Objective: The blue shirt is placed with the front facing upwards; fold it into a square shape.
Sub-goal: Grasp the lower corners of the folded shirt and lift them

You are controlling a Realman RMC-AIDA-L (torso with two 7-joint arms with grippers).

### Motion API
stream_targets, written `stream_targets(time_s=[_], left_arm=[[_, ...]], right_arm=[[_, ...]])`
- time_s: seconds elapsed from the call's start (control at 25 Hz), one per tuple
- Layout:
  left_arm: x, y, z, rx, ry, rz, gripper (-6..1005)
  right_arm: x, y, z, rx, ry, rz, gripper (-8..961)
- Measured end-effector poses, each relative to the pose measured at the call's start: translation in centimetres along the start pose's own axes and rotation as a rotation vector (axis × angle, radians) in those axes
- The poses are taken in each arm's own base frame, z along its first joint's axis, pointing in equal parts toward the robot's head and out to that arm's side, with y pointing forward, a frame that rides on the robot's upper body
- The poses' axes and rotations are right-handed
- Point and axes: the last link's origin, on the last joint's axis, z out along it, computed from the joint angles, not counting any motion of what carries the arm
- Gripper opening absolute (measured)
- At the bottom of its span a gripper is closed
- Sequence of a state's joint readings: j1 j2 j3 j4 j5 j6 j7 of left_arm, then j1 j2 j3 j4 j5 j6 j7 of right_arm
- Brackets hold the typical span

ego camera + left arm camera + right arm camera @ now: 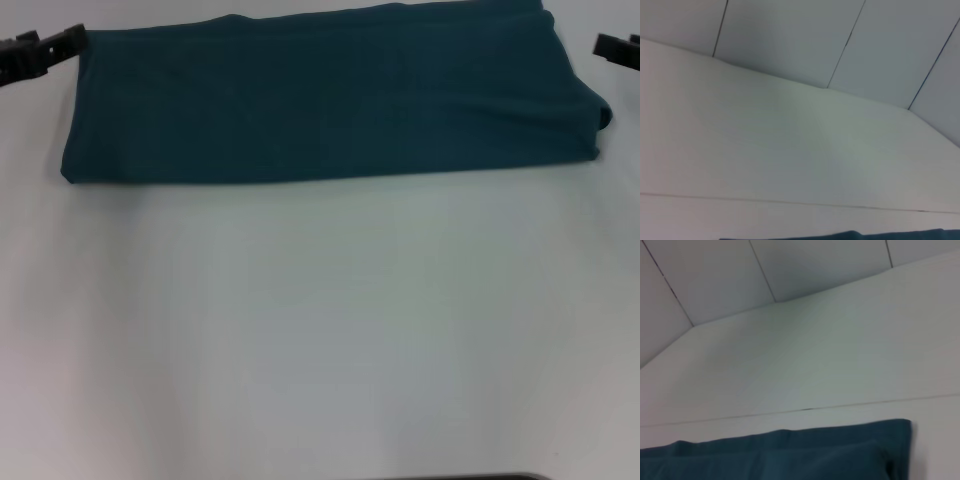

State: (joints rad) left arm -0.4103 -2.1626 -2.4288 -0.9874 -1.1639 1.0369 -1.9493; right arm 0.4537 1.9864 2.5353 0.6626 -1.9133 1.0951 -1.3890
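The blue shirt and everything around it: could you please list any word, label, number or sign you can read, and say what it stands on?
None can be read in any view.
The blue shirt lies folded into a long band with only plain teal fabric showing; no lettering or neck label is visible.
The white table bears no marks.
The left tool and right tool at the shirt's ends show no readable label.

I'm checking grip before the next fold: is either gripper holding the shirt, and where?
Nothing is held. The left gripper and right gripper sit beside the ends of the folded blue shirt.
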Motion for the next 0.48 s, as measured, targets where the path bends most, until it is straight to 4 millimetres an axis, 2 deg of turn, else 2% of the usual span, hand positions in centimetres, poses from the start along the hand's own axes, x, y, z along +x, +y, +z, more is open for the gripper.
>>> stream_targets(time_s=[0.28, 0.48], left_arm=[[-1.3, -0.2, -0.2, -0.006, -0.016, -0.04, 736], [-1.4, 0.1, 0.3, -0.016, -0.021, -0.037, 736]], right_arm=[[0.8, -1.3, -2.8, -0.017, 0.045, 0.072, 613], [1.2, -1.4, -2.8, -0.006, 0.122, 0.106, 613]])
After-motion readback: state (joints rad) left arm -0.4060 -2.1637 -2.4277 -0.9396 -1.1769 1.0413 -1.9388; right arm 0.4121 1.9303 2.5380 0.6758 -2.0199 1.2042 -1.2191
